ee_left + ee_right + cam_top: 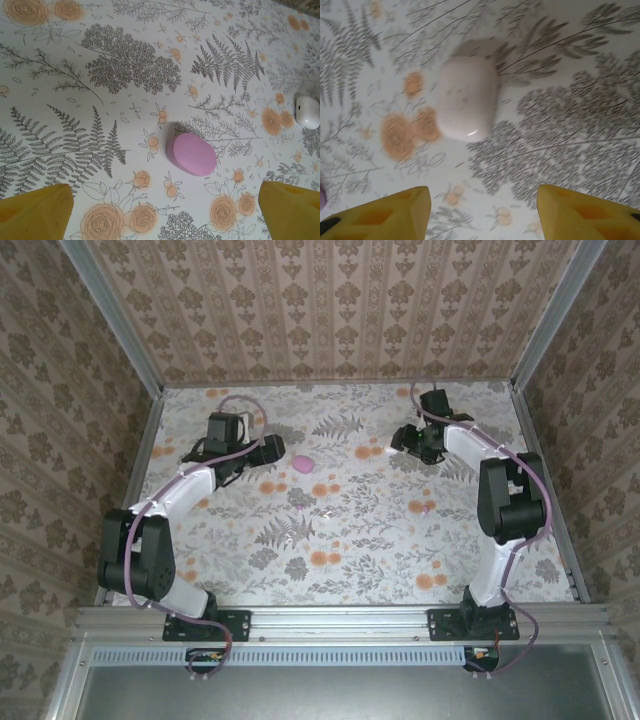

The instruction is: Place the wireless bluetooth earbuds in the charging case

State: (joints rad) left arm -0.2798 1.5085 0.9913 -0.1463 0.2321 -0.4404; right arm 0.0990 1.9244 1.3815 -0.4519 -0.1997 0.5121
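The pink oval charging case (pixel 192 153) lies on the floral table with its lid shut, and it is also seen from above (pixel 302 464). My left gripper (pixel 165 194) hovers over it, open, the case lying ahead of the yellow fingertips (pixel 40 210) and touching neither. A white rounded charging case lies to the pink case's right. My right gripper (pixel 482 192) hangs above that same white case, which looks blurred. Its jaws stand apart with only table between them. From above, the left gripper (pixel 272 450) and right gripper (pixel 402 438) face each other across the pink case.
The floral tabletop (pixel 350 550) is fenced by metal rails and patterned walls (pixel 340 310). Both arms reach toward the far half of the table. The near half in front of the arm bases holds a few small pink and white earbuds.
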